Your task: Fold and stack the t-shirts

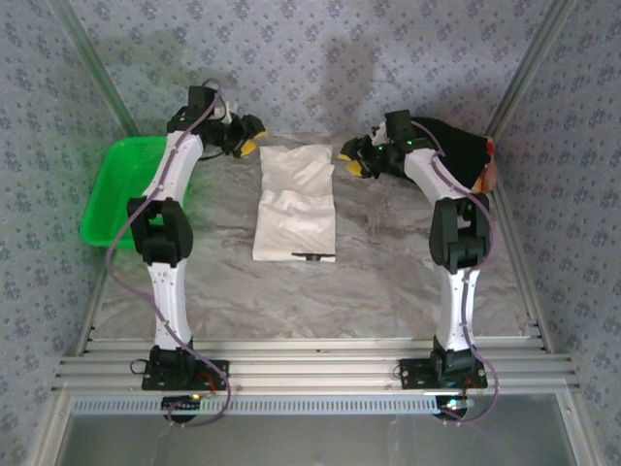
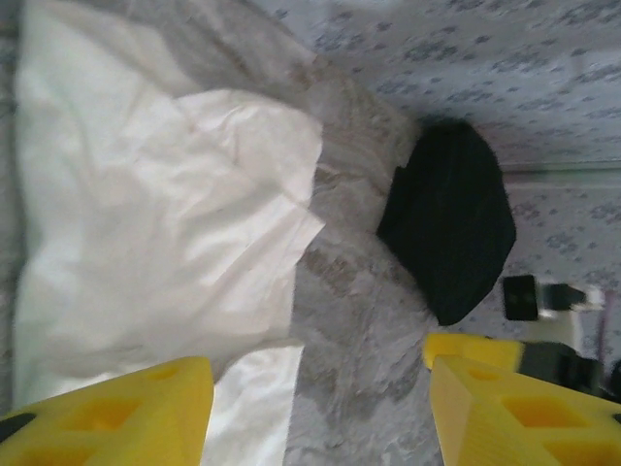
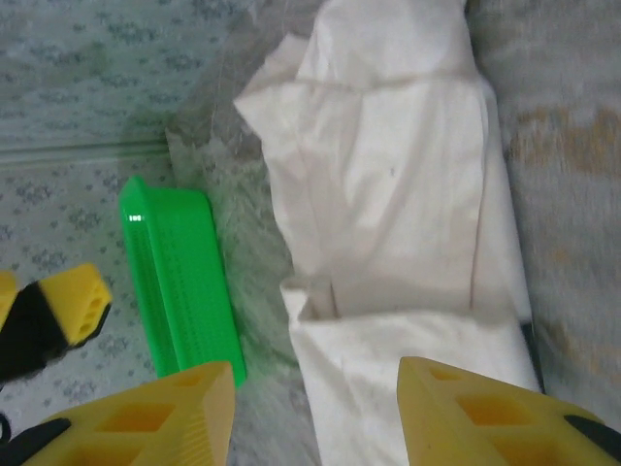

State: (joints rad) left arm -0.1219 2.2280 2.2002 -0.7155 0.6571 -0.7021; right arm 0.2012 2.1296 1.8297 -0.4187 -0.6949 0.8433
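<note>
From above: the off-white shirt [image 1: 294, 204] lies folded mid-table, the green basket [image 1: 121, 189] left of it, its floor showing, and the black shirt [image 1: 456, 150] right of it. Left wrist: the left gripper [image 2: 315, 388] stands parted over the off-white shirt's edge, gripping nothing. Right wrist: the right gripper [image 3: 315, 388] is parted likewise.

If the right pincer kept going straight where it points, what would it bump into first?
Probably the folded off-white cloth t-shirt, lying just ahead between the right pincer's open yellow fingers. The green plastic basket sits off to one side, so it would likely miss that.
</note>
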